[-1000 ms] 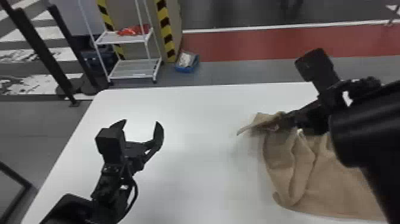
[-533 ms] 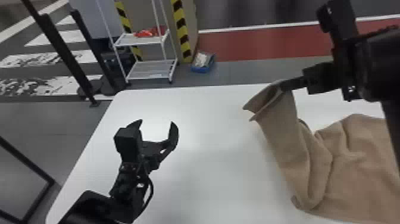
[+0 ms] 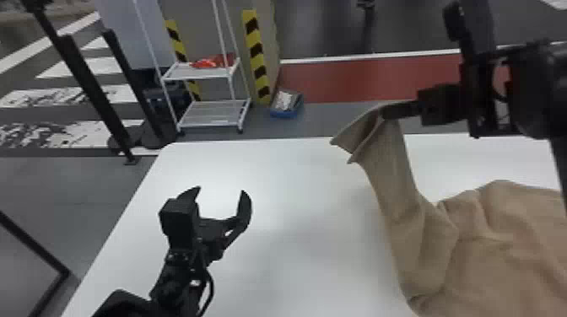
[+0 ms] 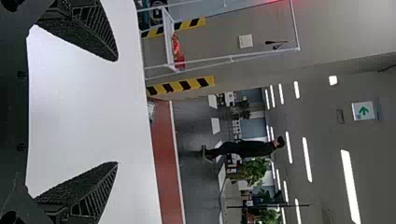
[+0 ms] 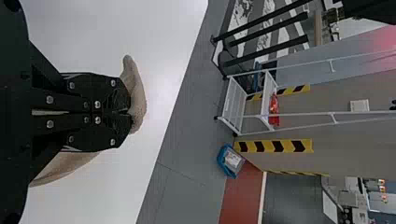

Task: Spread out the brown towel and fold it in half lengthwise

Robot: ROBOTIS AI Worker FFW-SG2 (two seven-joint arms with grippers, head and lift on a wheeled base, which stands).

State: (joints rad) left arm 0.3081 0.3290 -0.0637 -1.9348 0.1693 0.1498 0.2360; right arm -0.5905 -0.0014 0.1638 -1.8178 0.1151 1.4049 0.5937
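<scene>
One end of brown towel (image 3: 398, 185) is hanging from the right gripper (image 3: 384, 112), jaws clenched. Left gripper (image 3: 221, 190) is hovering, jaws spread.

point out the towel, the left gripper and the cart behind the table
towel (image 3: 426, 236), head view, lifted part below the right gripper
left gripper (image 3: 221, 194), head view, between its fingertips
cart (image 3: 206, 71), head view, upper shelf

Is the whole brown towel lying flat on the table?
No, the right hand holds part of the brown towel up above the white table, while the rest lies rumpled on it.
</scene>
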